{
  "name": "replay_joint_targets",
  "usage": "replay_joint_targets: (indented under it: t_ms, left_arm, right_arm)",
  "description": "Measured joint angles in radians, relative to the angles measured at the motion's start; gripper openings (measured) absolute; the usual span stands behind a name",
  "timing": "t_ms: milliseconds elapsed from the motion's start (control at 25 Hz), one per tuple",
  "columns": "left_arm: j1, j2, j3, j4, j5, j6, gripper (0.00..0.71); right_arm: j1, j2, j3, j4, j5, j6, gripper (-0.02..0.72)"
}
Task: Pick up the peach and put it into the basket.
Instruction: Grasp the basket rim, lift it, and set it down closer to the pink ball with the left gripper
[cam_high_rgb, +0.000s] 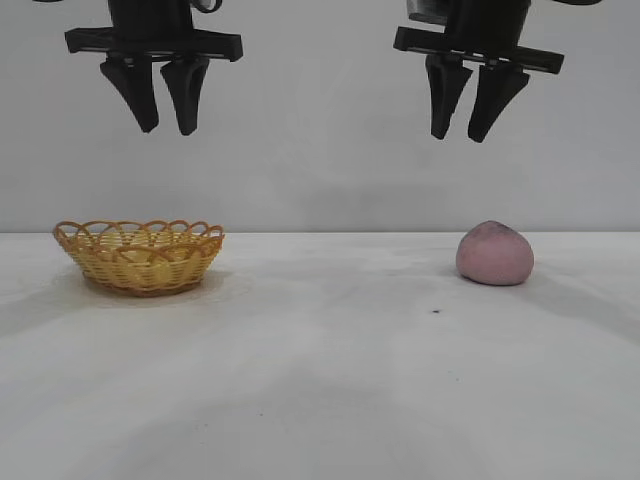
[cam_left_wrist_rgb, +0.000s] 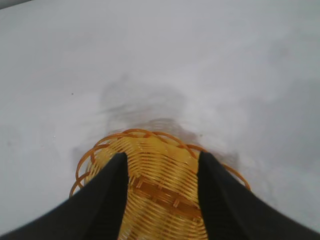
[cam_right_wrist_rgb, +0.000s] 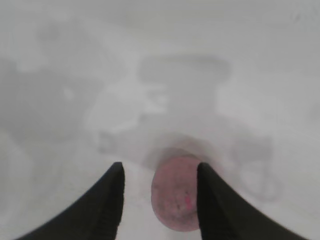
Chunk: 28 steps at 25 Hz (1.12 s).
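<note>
You had both arms raised well above the white table, and only their lower ends showed in the exterior view; everything above the wrist bars was cut off by the frame's upper edge. Your left gripper hung at about 11 o'clock in that view, directly over the basket, its two black fingers parted with a narrow gap and nothing between them. Your right gripper hung at about 1 o'clock, over the peach, likewise released and empty, well clear of the fruit. The peach sat on the table at roughly 3 o'clock, dusty pink and rounded, well apart from the basket, which stood at roughly 9 o'clock with its orange looped rim upright. From your left wrist view the basket lay below and between the fingers, whose dark shapes hid both flanks of its yellow woven floor; its near rim ran out of frame. From your right wrist view the peach appeared between the fingers, blurred, its right edge partly hidden by one finger. A tiny dark speck lay on the table in front of the peach; what it was could not be made out.
</note>
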Motion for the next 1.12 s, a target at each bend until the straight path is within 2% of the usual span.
replay_joint_targets:
  t_ms: [440, 520, 760, 880, 1120]
  left_arm:
    - [0.002, 0.0, 0.0, 0.026, 0.008, -0.001, 0.338]
    - [0.021, 0.0, 0.0, 0.029, 0.012, -0.001, 0.338]
    - [0.13, 0.035, -0.001, -0.004, 0.014, 0.064, 0.338]
    - [0.154, 0.078, -0.001, -0.024, 0.018, 0.111, 0.338]
    - [0.158, 0.159, -0.001, -0.074, 0.025, 0.177, 0.338]
  right_arm:
    - [0.0, 0.0, 0.0, 0.0, 0.0, 0.0, 0.326]
    - [0.0, 0.0, 0.0, 0.0, 0.0, 0.0, 0.326]
    - [0.0, 0.0, 0.0, 0.021, -0.002, 0.0, 0.326]
    - [0.002, 0.0, 0.0, 0.029, -0.002, 0.0, 0.326]
    - [0.002, 0.0, 0.0, 0.031, -0.004, 0.0, 0.326]
